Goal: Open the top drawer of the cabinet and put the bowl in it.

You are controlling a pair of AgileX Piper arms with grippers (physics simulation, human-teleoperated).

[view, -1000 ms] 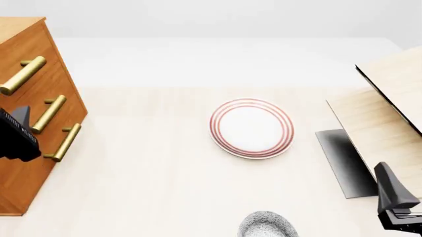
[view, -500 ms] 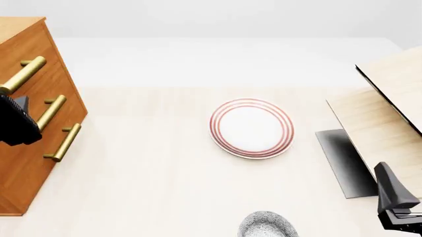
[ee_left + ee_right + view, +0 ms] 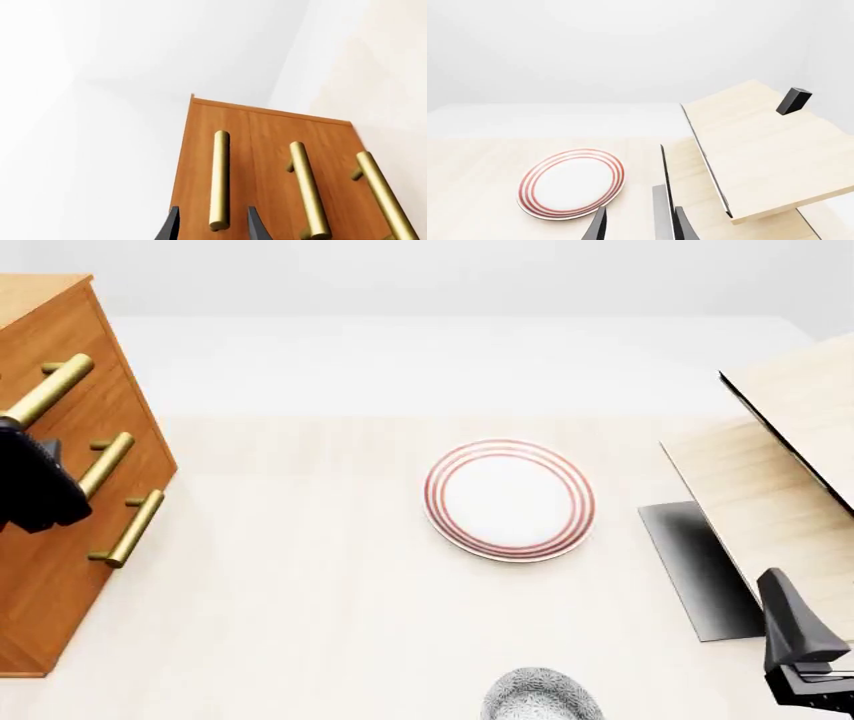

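The orange-brown cabinet [image 3: 60, 540] stands at the table's left edge with all three drawers closed. The top drawer [image 3: 200, 165] carries a brass bar handle [image 3: 219, 175]. In the left wrist view my left gripper [image 3: 212, 227] is open, one finger on each side of that handle's near end. In the front view the left gripper [image 3: 34, 485] shows as a dark shape in front of the cabinet, just below the top handle [image 3: 51, 390]. The speckled bowl [image 3: 541, 698] sits at the near edge, partly cut off. My right gripper [image 3: 801, 650] hangs open at the near right and holds nothing.
A white plate with red rings [image 3: 509, 499] lies mid-table. Pale wood panels [image 3: 787, 470] slope up at the right, over a dark grey slab [image 3: 694, 570]. The two lower handles [image 3: 104, 468] [image 3: 130, 528] stick out from the cabinet front.
My left gripper has risen along the cabinet front, from beside the lower handles to the top handle. The right arm, bowl and plate have not moved.
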